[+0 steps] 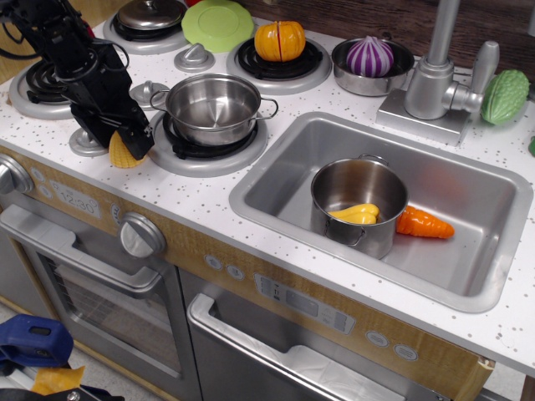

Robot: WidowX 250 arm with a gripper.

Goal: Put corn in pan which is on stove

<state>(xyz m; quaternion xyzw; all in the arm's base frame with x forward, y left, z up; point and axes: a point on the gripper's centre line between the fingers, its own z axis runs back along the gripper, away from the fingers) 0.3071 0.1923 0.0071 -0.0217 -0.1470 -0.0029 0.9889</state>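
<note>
White speckled stove (209,196) lying beside a steel sink (493,276); black gripper (117,144) straddling the upright corn (119,151), grip not discernible, beside the pan (214,107).
</note>
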